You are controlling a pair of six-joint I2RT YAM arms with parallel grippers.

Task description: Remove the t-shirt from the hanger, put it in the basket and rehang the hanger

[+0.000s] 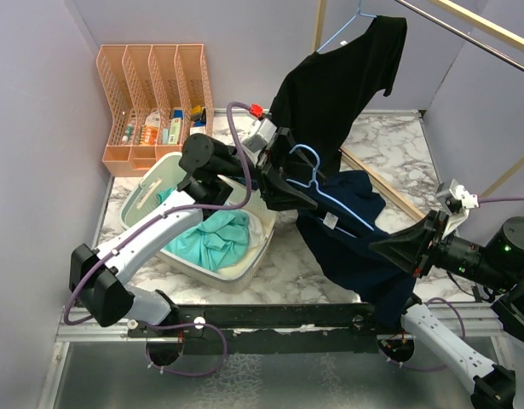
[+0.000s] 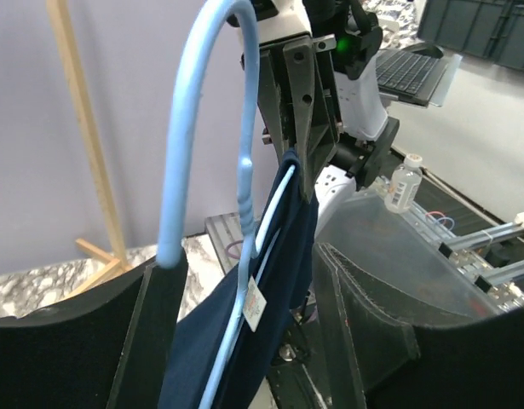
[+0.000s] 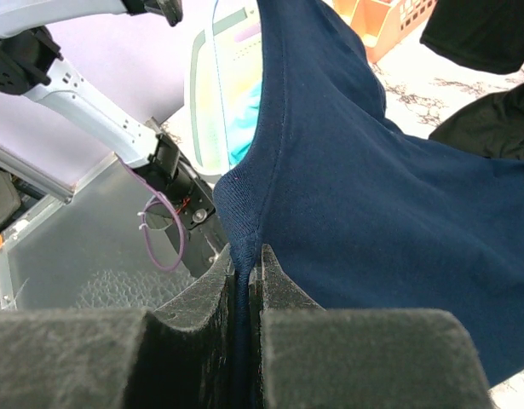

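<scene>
Left gripper (image 2: 244, 264): jaws spread wide. It is raised above the middle of the table, pointing right.
Hanger (image 2: 178, 153): light blue plastic. The tip of its hook rests against the top of the finger (image 2: 151, 341) at the left of the left wrist view. Its neck hangs in the gap between the two fingers, and whether it touches the other finger cannot be told.
Right gripper (image 3: 248, 256): jaws pressed together, pinching a stitched edge of the navy t-shirt. It is raised high on the near right, pointing left.
Navy t-shirt (image 3: 372, 187): still on the hanger, with one pale blue hanger arm running down inside the cloth. It is stretched from the hanger down to the right gripper's pinch, and it hangs over the near middle of the table, just right of the tub.
Tag (image 2: 254, 304): small and white, dangling at the shirt's neck beside the hanger arm.
Tub (image 1: 260, 243): white, on the table to the left of the shirt, under the left arm.
Teal cloth (image 1: 215, 239): crumpled inside the tub.
Black t-shirt (image 1: 338, 81): hangs on another blue hanger at the far right, behind the left gripper.
Wooden frame (image 1: 398, 198): its base bar lies on the table to the right, below the black t-shirt.
Organizer (image 1: 151, 77): peach mesh with four slots, at the far left against the wall.
Table (image 1: 381, 145): white marble pattern.
</scene>
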